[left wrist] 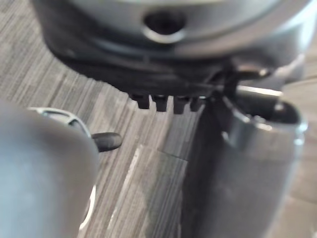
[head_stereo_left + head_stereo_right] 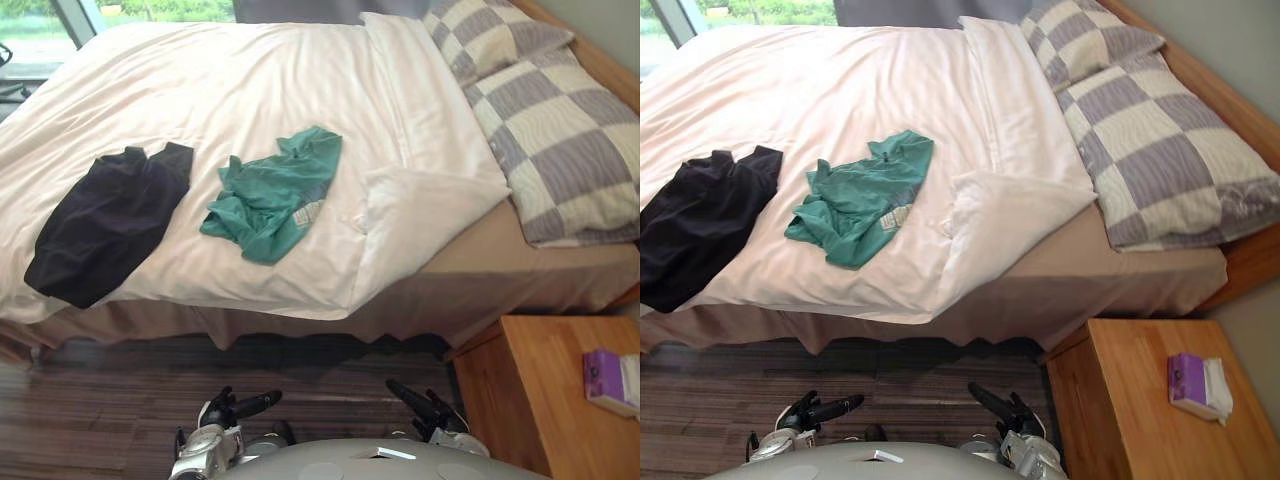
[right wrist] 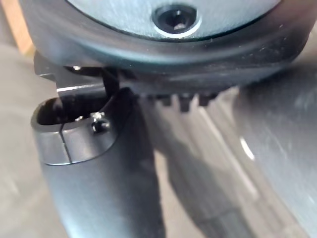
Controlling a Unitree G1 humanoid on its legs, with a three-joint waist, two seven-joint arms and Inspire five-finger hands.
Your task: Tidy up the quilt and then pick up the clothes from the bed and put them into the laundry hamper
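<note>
Our left hand (image 2: 240, 406) and right hand (image 2: 425, 408) hang empty at bottom centre, fingers relaxed. The quilt (image 2: 250, 80) looks soft and light; we'd pinch its turned-back corner (image 2: 420, 200), centre right.

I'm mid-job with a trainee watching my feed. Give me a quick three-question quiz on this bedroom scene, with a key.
1. True or false: the black garment lies on the quilt, apart from the green shirt.
2. What sits on the nightstand? A) a purple tissue pack B) a lamp C) a hamper
3. What are the left hand and the right hand holding?
Key: 1 true. 2 A. 3 nothing; both hang low over the floor, fingers relaxed.
</note>
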